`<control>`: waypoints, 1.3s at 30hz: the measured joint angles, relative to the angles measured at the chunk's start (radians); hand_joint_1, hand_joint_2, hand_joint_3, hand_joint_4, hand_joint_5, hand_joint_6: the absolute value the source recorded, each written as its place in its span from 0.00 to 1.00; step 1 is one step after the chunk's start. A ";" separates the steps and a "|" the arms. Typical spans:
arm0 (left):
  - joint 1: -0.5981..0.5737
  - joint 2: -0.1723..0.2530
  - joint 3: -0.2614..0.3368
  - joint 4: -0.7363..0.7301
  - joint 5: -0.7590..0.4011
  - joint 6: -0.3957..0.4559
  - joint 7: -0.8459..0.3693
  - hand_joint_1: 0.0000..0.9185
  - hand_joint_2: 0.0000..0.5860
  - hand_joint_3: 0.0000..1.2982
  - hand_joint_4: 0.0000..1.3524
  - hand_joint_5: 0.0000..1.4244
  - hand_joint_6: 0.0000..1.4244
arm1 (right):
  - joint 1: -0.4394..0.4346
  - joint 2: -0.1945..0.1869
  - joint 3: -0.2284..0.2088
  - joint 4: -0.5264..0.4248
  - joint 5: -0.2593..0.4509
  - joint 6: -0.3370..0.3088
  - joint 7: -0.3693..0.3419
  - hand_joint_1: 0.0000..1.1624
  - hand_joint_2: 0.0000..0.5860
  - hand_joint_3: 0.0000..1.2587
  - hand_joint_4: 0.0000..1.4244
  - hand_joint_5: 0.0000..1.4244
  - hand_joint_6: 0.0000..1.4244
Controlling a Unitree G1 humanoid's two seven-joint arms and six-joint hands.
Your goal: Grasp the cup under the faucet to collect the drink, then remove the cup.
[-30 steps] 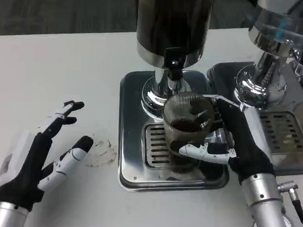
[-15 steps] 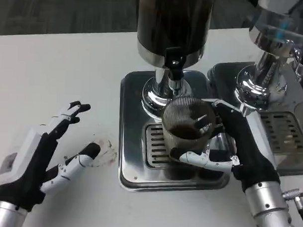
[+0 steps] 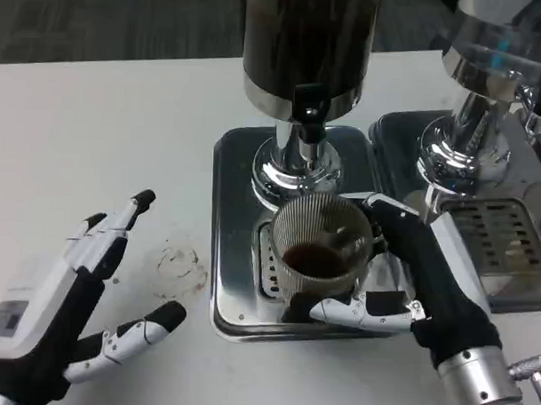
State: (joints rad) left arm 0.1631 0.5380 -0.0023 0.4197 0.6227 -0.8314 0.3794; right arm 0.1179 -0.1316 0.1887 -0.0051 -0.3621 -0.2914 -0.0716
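Both hands showed: my right hand (image 3: 419,279) gripped the ribbed clear glass cup (image 3: 319,250) of dark drink over the steel drip tray (image 3: 237,210); left hand (image 3: 67,302) spread above the white desk (image 3: 104,143).

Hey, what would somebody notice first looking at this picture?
Probably the ribbed clear cup with dark drink in it, held by the right hand over the steel drip tray at centre. Above it stands the dark dispenser with its faucet. At lower left, the left hand hovers with fingers spread beside a brownish stain.
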 measured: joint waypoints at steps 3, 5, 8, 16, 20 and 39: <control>0.051 0.014 0.016 -0.056 0.045 0.015 0.035 0.00 0.23 0.01 0.00 0.04 0.01 | 0.027 -0.006 0.000 -0.043 0.020 0.001 0.034 0.84 0.16 0.52 0.48 0.45 0.48; 0.080 0.015 0.024 -0.082 0.060 0.032 0.048 0.00 0.24 0.01 0.00 0.04 0.01 | 0.045 -0.011 0.001 -0.072 0.033 0.001 0.055 0.84 0.16 0.52 0.48 0.45 0.48; 0.120 0.018 0.027 -0.117 0.099 0.056 0.074 0.00 0.24 0.01 0.00 0.04 0.01 | 0.065 -0.027 0.005 -0.124 0.034 0.003 0.080 0.84 0.16 0.52 0.48 0.45 0.48; 0.176 0.010 0.019 -0.157 0.134 0.101 0.103 0.00 0.24 0.00 0.00 0.04 0.00 | 0.075 -0.040 0.028 -0.181 0.031 0.010 0.128 0.84 0.16 0.52 0.48 0.45 0.48; 0.185 0.003 0.009 -0.162 0.134 0.112 0.103 0.00 0.24 0.00 0.00 0.04 0.00 | 0.076 -0.039 0.027 -0.181 0.037 0.024 0.143 0.84 0.16 0.52 0.49 0.45 0.48; 0.300 0.011 -0.011 -0.276 0.177 0.144 0.117 0.00 0.22 0.00 0.00 0.00 0.00 | 0.128 -0.092 0.015 -0.288 0.113 0.104 0.291 0.83 0.17 0.53 0.49 0.46 0.50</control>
State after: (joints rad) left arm 0.4634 0.5489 -0.0138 0.1439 0.7994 -0.6876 0.4963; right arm 0.2461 -0.2237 0.2041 -0.2931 -0.2490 -0.1879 0.2198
